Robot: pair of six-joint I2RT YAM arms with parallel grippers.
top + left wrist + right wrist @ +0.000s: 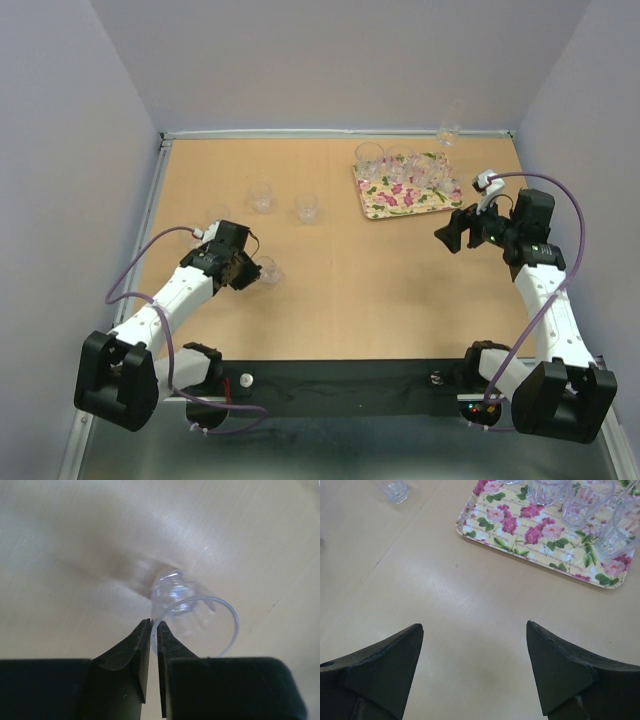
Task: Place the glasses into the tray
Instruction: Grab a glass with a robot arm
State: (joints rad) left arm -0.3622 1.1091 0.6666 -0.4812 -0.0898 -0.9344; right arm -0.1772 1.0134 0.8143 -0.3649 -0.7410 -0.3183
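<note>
Top external shows us one tray near the far right corner of the tabletop, carrying about five glasses, too crowded for a sure count. Off it we count five more: one at the far edge, three left of centre, and one glass toward the left edge, its rim pinched between the narrow left fingers. The right fingers gape wide, empty.

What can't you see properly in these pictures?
- Top view: how many glasses stand on the tray; they are clear, small and overlapping.
- Right wrist view: the tray's far side, cut off by the top edge.
- Left wrist view: whether the glass pinched by the left hand is lifted; its base is blurred.
- Top view: the shape of the farthest glass, faint against the wall.
</note>
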